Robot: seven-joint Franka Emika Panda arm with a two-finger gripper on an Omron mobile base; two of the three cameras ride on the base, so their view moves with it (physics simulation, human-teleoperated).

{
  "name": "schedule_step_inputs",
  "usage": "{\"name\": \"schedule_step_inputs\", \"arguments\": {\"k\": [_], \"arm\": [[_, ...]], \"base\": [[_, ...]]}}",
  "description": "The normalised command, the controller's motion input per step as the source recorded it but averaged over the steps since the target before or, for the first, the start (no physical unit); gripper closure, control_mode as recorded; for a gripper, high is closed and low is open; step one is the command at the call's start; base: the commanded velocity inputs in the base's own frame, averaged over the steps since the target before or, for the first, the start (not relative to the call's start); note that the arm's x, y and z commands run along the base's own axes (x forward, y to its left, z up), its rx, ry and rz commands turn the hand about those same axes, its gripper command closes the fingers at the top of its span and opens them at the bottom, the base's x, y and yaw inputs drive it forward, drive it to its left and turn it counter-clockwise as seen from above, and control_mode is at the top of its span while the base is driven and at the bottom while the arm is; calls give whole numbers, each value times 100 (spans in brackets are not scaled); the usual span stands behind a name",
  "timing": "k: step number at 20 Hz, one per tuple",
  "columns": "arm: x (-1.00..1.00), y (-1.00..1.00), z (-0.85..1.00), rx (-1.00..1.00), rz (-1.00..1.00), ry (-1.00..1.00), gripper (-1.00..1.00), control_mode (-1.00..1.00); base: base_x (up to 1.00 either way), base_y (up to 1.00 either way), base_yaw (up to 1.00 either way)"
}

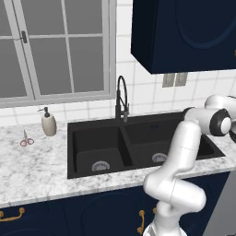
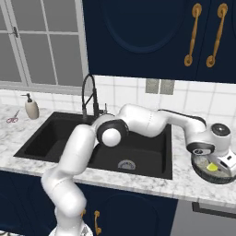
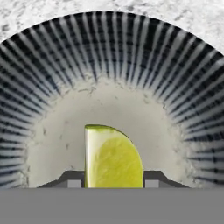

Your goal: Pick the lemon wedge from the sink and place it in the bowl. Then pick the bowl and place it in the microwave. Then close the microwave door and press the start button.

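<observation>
Marble counter [image 2: 152, 186]: pincer [image 3: 113, 178] grips lemon wedge [image 3: 113, 158] (inside bowl [image 3: 52, 70]).

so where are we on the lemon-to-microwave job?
Done: the lemon wedge is out of the sink. In hand: the gripper holds the wedge between its fingertips, low over the bowl on the counter right of the sink, not yet released. Left: release, carry the bowl to the microwave, close its door, press start.
</observation>
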Motion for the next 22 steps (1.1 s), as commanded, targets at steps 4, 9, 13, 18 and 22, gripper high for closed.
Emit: {"name": "schedule_step_inputs", "arguments": {"k": [4, 9, 13, 18, 22], "arm": [[25, -8, -19, 0, -7, 0, 100, -100], [21, 6, -28, 0, -6, 4, -100, -100], [2, 35, -28, -1, -1, 3, -100, -100], [0, 9, -4, 0, 0, -1, -100, -100], [-5, 14, 50, 0, 0, -2, -100, -100]], "base": [[0, 0, 0], [0, 0, 0], [0, 0, 0], [0, 0, 0], [0, 0, 0]]}}
